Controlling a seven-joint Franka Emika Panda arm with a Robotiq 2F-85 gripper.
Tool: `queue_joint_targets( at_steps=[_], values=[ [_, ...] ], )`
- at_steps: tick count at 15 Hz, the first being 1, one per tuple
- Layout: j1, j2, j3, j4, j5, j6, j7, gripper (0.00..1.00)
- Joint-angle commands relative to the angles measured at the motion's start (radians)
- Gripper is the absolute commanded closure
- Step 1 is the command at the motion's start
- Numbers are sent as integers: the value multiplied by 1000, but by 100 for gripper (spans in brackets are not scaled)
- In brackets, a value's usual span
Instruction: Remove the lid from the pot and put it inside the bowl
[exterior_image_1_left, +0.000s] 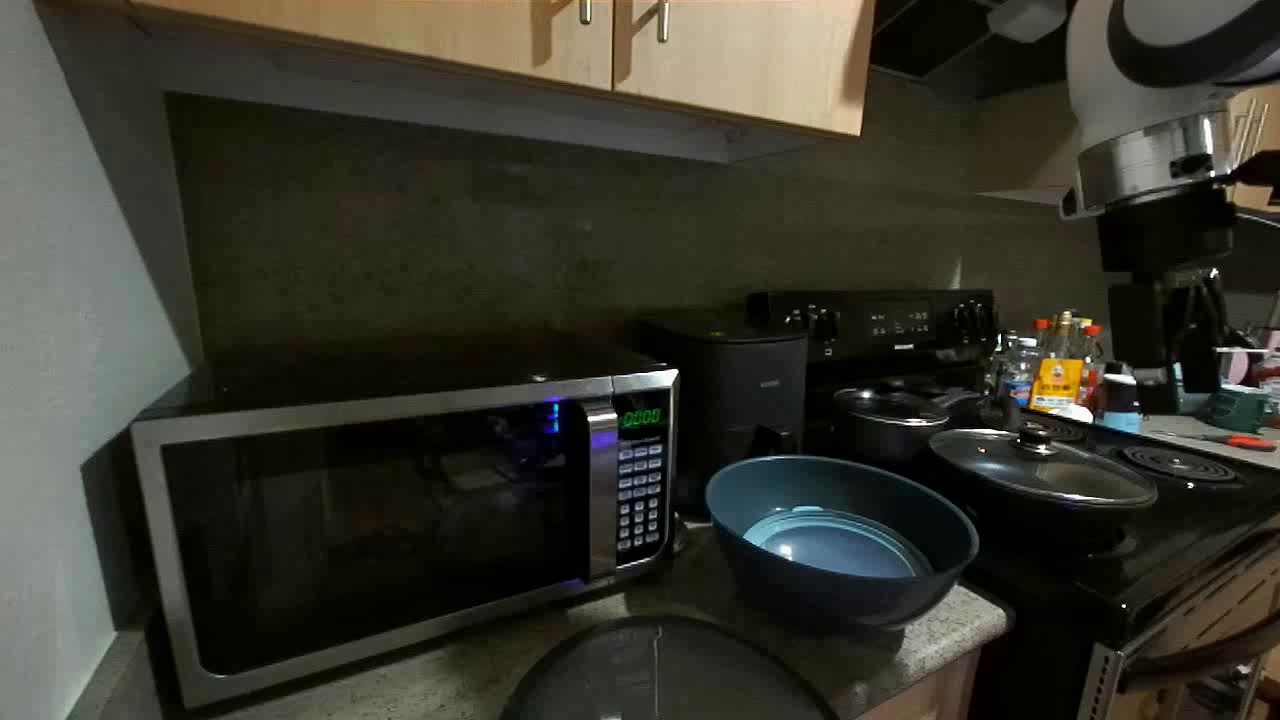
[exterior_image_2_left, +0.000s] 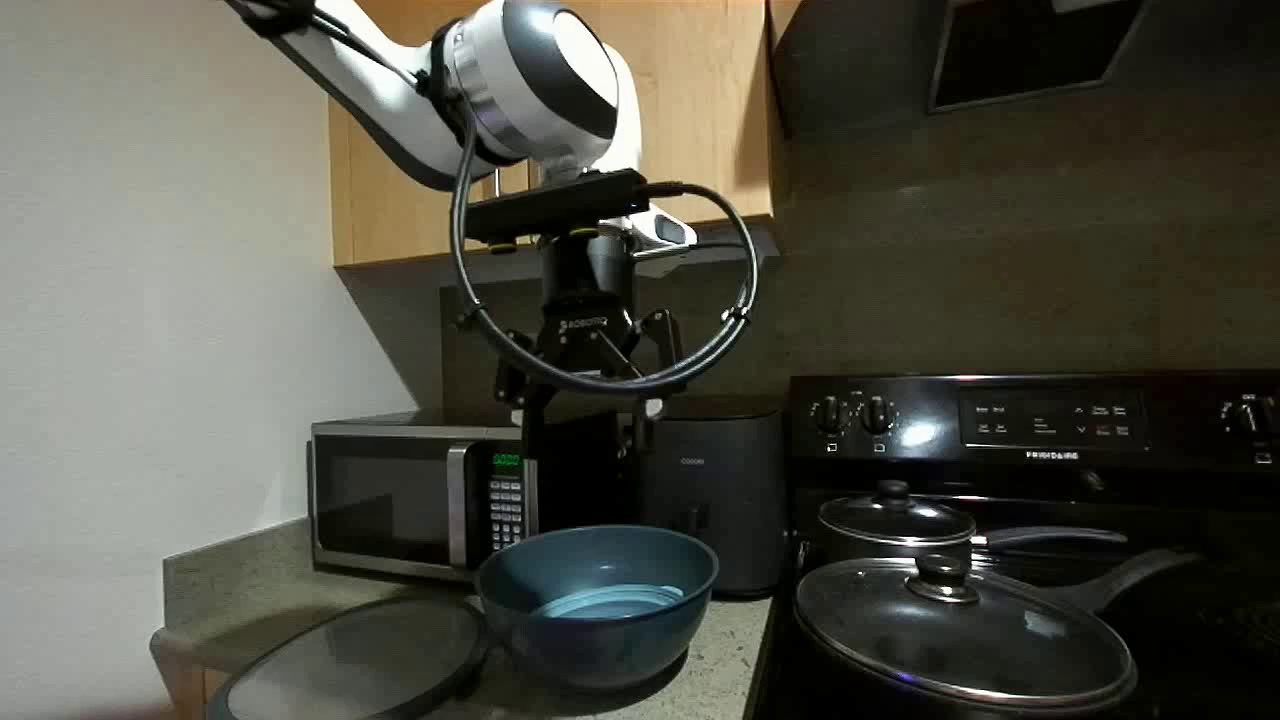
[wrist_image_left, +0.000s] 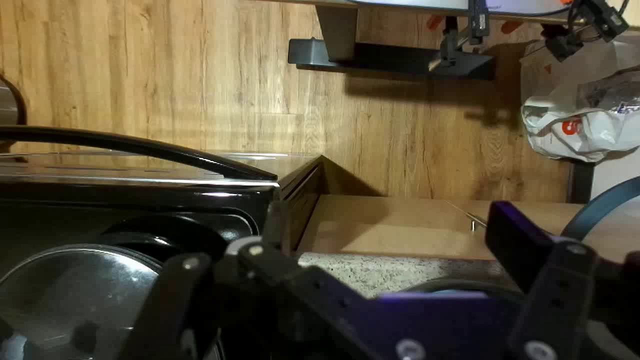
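The lid (exterior_image_1_left: 890, 405) is a round glass lid with a dark knob. It sits on the dark, straight-sided pot (exterior_image_1_left: 885, 440) at the back of the stove; the lid (exterior_image_2_left: 895, 518) and pot (exterior_image_2_left: 850, 548) also show in an exterior view. The blue bowl (exterior_image_1_left: 745, 560) stands on the counter, and its wall (exterior_image_2_left: 600, 650) shows in both exterior views. Its bottom has a glossy pale blue round area. My gripper (exterior_image_2_left: 582, 445) is open and empty, high above the counter; it also shows here (exterior_image_1_left: 1175, 380). In the wrist view my fingers (wrist_image_left: 395, 235) are spread, and only a bit of the bowl's rim (wrist_image_left: 445, 284) shows.
A wide dark pan with a glass lid (exterior_image_2_left: 970, 640) stands at the stove's front. A grey disc (exterior_image_2_left: 370, 660) lies left of the bowl. The microwave (exterior_image_1_left: 400, 540) and black air fryer (exterior_image_2_left: 715, 500) stand behind. A wooden cupboard (exterior_image_2_left: 700, 110) hangs above.
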Motion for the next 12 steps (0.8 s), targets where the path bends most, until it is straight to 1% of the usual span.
queue_joint_targets(
  at_steps=[1,6,7,9,12],
  values=[
    [4,0,-3,2,-1,-2,1,0],
    [4,0,-3,2,-1,-2,1,0],
    [-4,6,-13,5,-1,5,0,0],
    [-32,30,-52,24,13,20,20,0],
    [-89,90,-143,84,45,25,19,0]
  ],
)
